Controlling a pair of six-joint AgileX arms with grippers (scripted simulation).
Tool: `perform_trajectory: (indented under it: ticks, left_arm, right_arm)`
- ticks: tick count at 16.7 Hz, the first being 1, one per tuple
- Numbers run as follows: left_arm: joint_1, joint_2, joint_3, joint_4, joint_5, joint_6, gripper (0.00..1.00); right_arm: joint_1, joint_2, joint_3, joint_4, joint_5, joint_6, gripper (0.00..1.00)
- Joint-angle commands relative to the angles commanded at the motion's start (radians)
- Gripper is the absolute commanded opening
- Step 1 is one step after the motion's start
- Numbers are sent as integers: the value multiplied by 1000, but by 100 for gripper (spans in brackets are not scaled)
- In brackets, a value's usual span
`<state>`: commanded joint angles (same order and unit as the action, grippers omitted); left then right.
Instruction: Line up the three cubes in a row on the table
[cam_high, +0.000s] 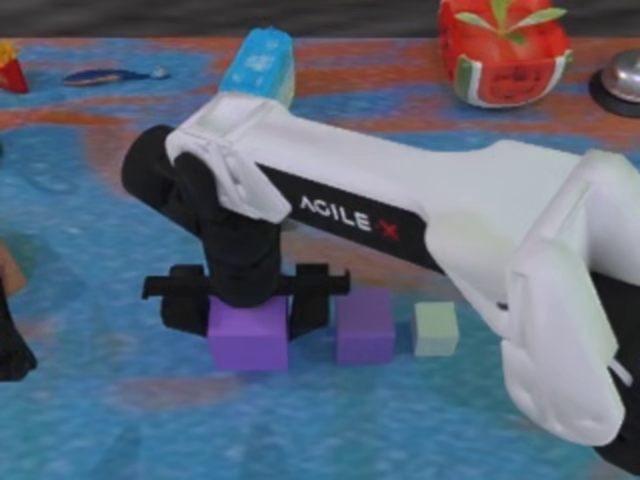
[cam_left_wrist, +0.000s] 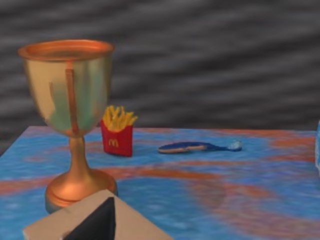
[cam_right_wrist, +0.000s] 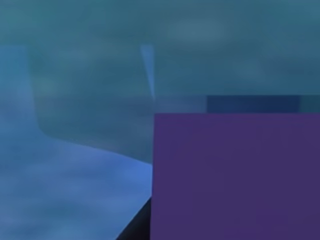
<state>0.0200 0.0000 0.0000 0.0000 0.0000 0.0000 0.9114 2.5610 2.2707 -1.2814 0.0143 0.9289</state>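
Three cubes sit in a row near the front of our worktop (cam_high: 90, 210), which is blue with orange-red swirls: the large purple cube (cam_high: 248, 335) on the left, the smaller purple cube (cam_high: 365, 325) in the middle, and the pale grey-white cube (cam_high: 436, 329) on the right. Small gaps part them, so none touch. In front of the row the blue cover is bare up to the near edge, and there is open room to the left of the large purple cube too. Our right arm (cam_high: 420, 225) reaches in from the right side and stretches across the worktop, passing above the two smaller cubes. Its wrist bends down, and our right pincer (cam_high: 248, 305) stands over the large purple cube with one black finger on each side of it, just beside its walls; we cannot tell if they pinch it or sit a little apart. In the right wrist view that cube (cam_right_wrist: 235, 175) fills much of the picture. Our left arm (cam_high: 12, 340) is parked at the left edge. Along the far edge stand a blue-and-white carton (cam_high: 260, 65), a red fruit-like thing (cam_high: 505, 50), a silver bell (cam_high: 625, 78), a blue brush (cam_high: 110, 75) and a box of fries (cam_left_wrist: 118, 132). The left wrist view also shows a gold cup (cam_left_wrist: 70, 115) near the left arm.
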Motion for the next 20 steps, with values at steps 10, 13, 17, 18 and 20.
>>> perform_trajectory:
  ticks: [10, 13, 17, 18, 20]
  left_arm:
    - [0, 0, 0, 0, 0, 0, 100]
    - [0, 0, 0, 0, 0, 0, 100]
    - [0, 0, 0, 0, 0, 0, 100]
    - [0, 0, 0, 0, 0, 0, 100]
    - [0, 0, 0, 0, 0, 0, 100]
  right_arm:
    - [0, 0, 0, 0, 0, 0, 100]
    - [0, 0, 0, 0, 0, 0, 100]
    - [1, 13, 41, -38, 1, 0, 100]
    - [2, 22, 75, -69, 1, 1, 100]
    - [3, 42, 176, -145, 1, 3, 100]
